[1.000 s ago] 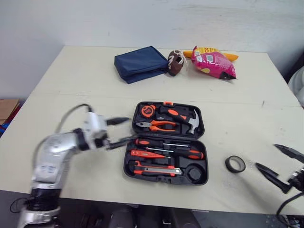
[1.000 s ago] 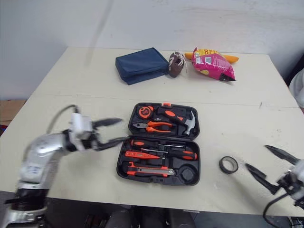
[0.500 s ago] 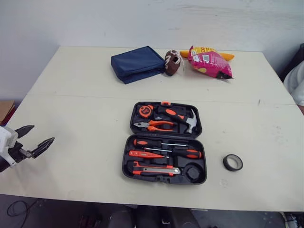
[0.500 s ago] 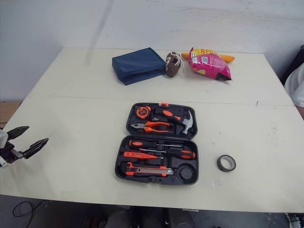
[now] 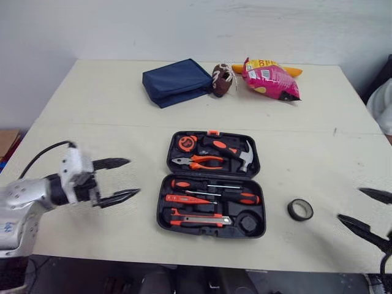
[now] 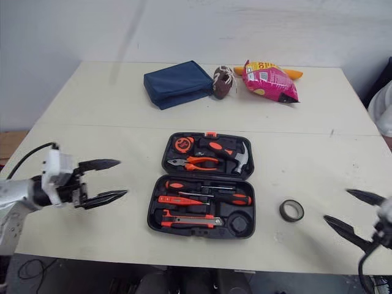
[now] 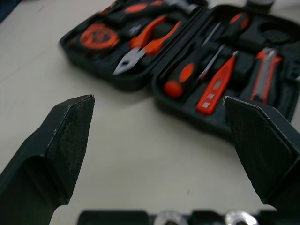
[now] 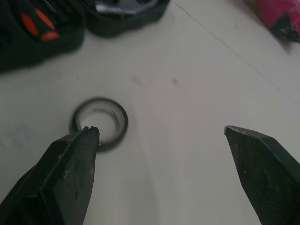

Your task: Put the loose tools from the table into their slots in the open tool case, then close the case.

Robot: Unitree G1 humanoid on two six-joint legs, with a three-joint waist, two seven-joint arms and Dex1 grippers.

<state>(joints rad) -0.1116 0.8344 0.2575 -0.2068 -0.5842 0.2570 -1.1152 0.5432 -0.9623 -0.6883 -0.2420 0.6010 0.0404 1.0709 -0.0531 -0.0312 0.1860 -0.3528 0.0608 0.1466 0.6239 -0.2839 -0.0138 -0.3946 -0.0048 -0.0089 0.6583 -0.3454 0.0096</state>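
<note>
Pickup stage, judging by the layout: going for the one loose item, with the closing not yet begun.

Hovering the right gripper (image 5: 350, 204) near the front right corner of the table (image 5: 92, 122), fingers spread wide and gripping nothing. Pointing it toward the tape roll (image 5: 301, 209), lying flat near the front edge, just right of the tool case (image 5: 211, 184) and apart from it. Holding the left gripper (image 5: 133, 177) over bare surface left of the case, near it but not touching, fingers likewise apart and empty.

Lying open at the middle of the table toward the front edge, the case, both halves flat. Showing a round empty recess (image 5: 250, 222) at its front right corner, probably meant for the tape.

Calling next, most likely, for lowering the right fingers around the ring's wall, pinching, lifting, and setting it into that recess. Then folding one half over the other.

Counting:
- one tape roll
- one case
- seven seated tools, as far as can be told: tape measure, hammer, pliers, two screwdrivers, orange tester, utility knife
- along the back edge, one blue pouch (image 5: 177, 81), one small football (image 5: 222, 79) and one pink snack bag (image 5: 269, 79)
</note>
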